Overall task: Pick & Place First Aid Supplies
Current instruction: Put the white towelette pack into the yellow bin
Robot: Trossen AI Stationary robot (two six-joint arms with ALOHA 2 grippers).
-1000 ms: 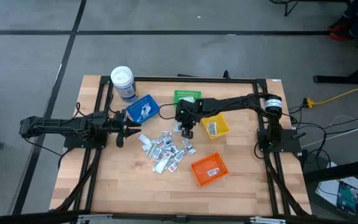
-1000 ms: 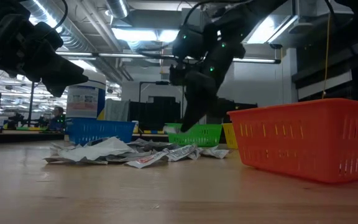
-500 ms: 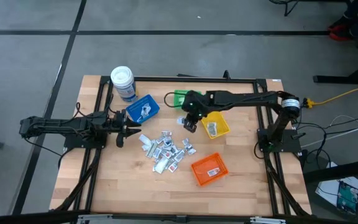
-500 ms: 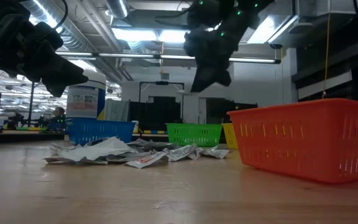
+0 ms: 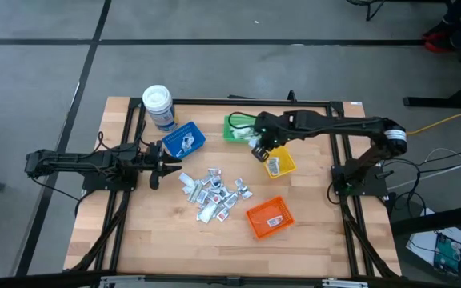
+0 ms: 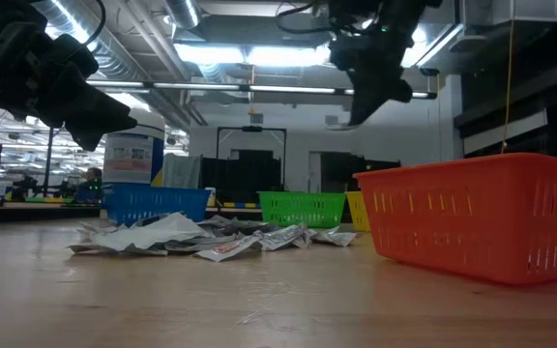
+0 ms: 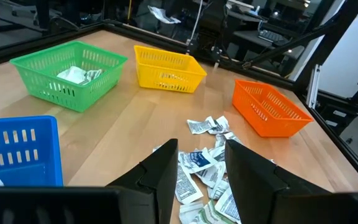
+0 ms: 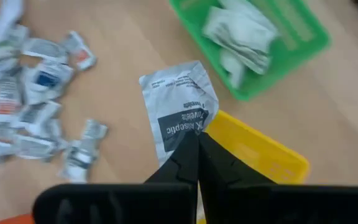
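Observation:
Several small white and silvery packets lie in a loose pile [image 5: 213, 193] on the table's middle, also seen in the low view [image 6: 211, 238]. My right gripper [image 5: 260, 151] hangs high above the table between the green bin [image 5: 238, 126] and the yellow bin [image 5: 279, 163], shut on one silvery-grey packet [image 8: 179, 109]. My left gripper [image 5: 171, 168] waits open at the pile's left edge, well above the table; its fingers frame the pile [image 7: 204, 171] in the left wrist view. My right gripper pinches the silvery-grey packet between its two fingertips [image 8: 194, 152] at the lower edge near a corner [image 8: 188, 134]. The packet is lifted clear of the table and sticks out flat beyond the fingertips, printed side showing.
A blue bin [image 5: 184, 140] with packets and a white-lidded jar [image 5: 158, 105] stand far left. The orange bin [image 5: 269, 218] sits near the right front, large in the low view [image 6: 482, 213]. The green bin [image 8: 272, 37] holds some packets. Bare wood lies along the near edge.
My right gripper has risen from the pile's far right side with the packet and moved toward the table's right and far edge, ending between the green and yellow bins. The pile and my left arm have stayed still.

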